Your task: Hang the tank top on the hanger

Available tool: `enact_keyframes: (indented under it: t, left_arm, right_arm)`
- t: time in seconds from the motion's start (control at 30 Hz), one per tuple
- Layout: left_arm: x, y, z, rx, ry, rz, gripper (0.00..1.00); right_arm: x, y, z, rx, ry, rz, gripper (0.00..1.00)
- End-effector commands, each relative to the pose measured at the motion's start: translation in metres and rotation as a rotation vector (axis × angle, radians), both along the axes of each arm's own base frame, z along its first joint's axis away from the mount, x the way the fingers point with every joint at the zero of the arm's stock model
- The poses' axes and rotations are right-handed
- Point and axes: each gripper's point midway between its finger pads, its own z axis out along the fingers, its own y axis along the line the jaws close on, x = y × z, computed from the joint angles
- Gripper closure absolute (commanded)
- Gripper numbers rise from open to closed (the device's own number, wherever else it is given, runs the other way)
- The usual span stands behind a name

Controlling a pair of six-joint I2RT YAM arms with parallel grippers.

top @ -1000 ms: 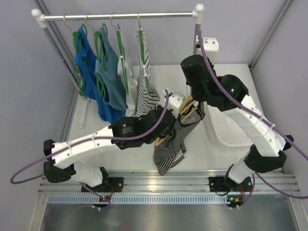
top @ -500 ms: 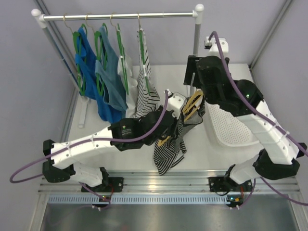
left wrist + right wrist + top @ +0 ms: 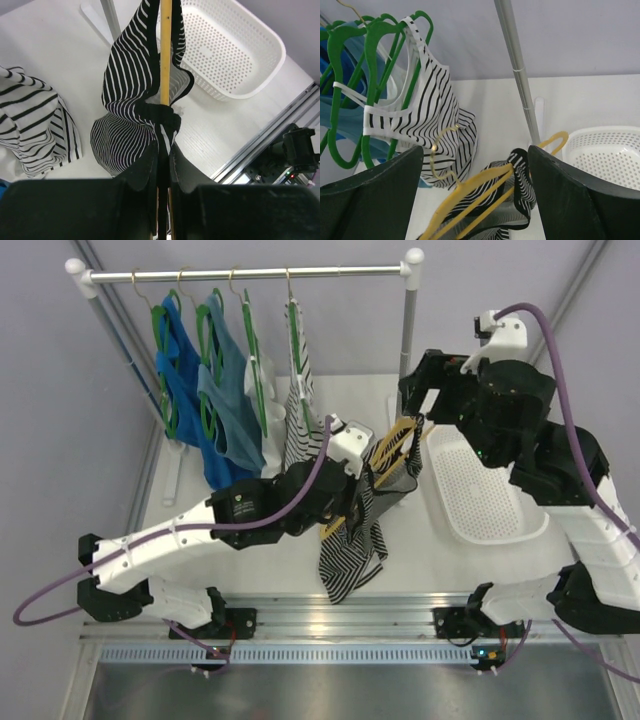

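The yellow-orange hanger point(image 3: 396, 446) hangs tilted above the table, and the dark striped tank top point(image 3: 350, 552) is draped over it and trails down. My left gripper point(image 3: 354, 504) is shut on the hanger's lower bar point(image 3: 165, 60), with black-edged fabric of the tank top point(image 3: 130, 100) pinched in the same grip. My right gripper point(image 3: 419, 400) is open, up and to the right of the hanger and touching nothing. In the right wrist view the hanger point(image 3: 485, 182) and a strap of the tank top point(image 3: 521, 192) lie below the spread fingers point(image 3: 580, 195).
A clothes rack point(image 3: 250, 275) at the back carries green hangers point(image 3: 375, 50) with blue tops point(image 3: 215, 410) and a paler striped top point(image 3: 305, 430). Its right pole point(image 3: 517, 65) stands close to my right gripper. A white basket point(image 3: 485, 490) sits at the right.
My right gripper has opened, let go at the hanger's upper end and pulled back up and to the right. The left arm has shifted slightly, still holding the hanger.
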Motion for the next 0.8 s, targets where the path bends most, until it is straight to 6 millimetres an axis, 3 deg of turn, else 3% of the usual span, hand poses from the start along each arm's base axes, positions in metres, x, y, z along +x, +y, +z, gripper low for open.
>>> enact_keyframes:
  t: [0.0, 0.03, 0.07, 0.13, 0.17, 0.23, 0.27, 0.33, 0.37, 0.77]
  left_arm:
    - [-0.004, 0.024, 0.067, -0.147, -0.045, 0.022, 1.00]
    - [-0.003, 0.029, 0.073, -0.145, -0.053, 0.031, 1.00]
    - [-0.003, 0.033, 0.092, -0.177, -0.067, 0.034, 1.00]
    - [0.000, 0.038, 0.098, -0.136, -0.078, 0.050, 1.00]
    - [-0.001, 0.045, 0.121, -0.176, -0.097, 0.057, 1.00]
    - [0.003, 0.045, 0.127, -0.140, -0.114, 0.067, 1.00]
    - [0.004, 0.053, 0.150, -0.181, -0.139, 0.085, 1.00]
    - [0.009, 0.053, 0.153, -0.142, -0.155, 0.102, 1.00]
    - [0.010, 0.060, 0.171, -0.177, -0.174, 0.125, 1.00]
    - [0.023, 0.078, 0.155, -0.132, -0.130, 0.211, 1.00]
  right_arm:
    - [-0.018, -0.029, 0.043, 0.091, -0.108, -0.007, 0.15]
    - [-0.020, -0.034, 0.045, 0.091, -0.117, -0.017, 0.14]
    - [-0.024, -0.039, 0.051, 0.106, -0.133, -0.019, 0.13]
    - [-0.027, -0.045, 0.056, 0.115, -0.151, -0.025, 0.13]
    - [-0.030, -0.051, 0.062, 0.129, -0.166, -0.029, 0.13]
    - [-0.032, -0.056, 0.065, 0.132, -0.180, -0.038, 0.12]
    - [-0.034, -0.058, 0.067, 0.132, -0.185, -0.039, 0.12]
    - [-0.034, -0.061, 0.068, 0.133, -0.191, -0.049, 0.12]
    - [-0.036, -0.064, 0.069, 0.138, -0.197, -0.049, 0.11]
    - [-0.041, -0.072, 0.061, 0.129, -0.189, -0.059, 0.11]
